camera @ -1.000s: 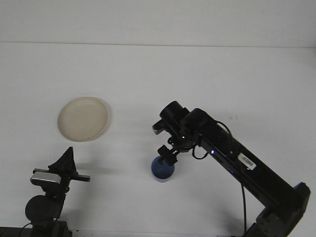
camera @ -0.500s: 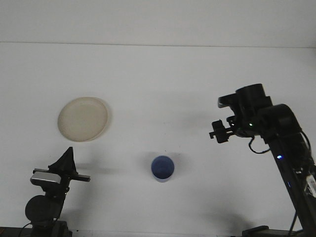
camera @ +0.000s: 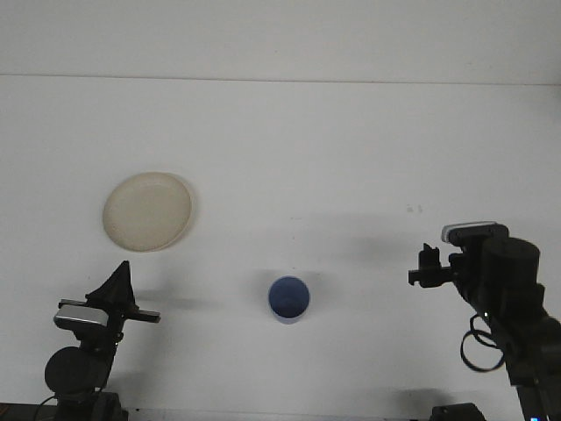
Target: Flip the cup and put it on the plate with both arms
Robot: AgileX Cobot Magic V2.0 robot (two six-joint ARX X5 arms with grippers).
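Bench [camera: 289,140]: plain white, unpatterned. Plate [camera: 147,210]: cream to pale beige, uniform, no decoration. Cup [camera: 288,298]: blue, with a darker blue interior and a lighter rim. Left gripper [camera: 117,294]: black, with a silver-grey block on its mount. Right gripper [camera: 427,266]: black, with a white-topped module on the arm behind it.

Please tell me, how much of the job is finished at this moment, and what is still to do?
The blue cup stands mouth up on the table, so the flip looks done. Nothing is in hand: the right gripper is off to the right, apart from the cup, and the left gripper is low on the left. The cup must still go onto the cream plate, which holds nothing.
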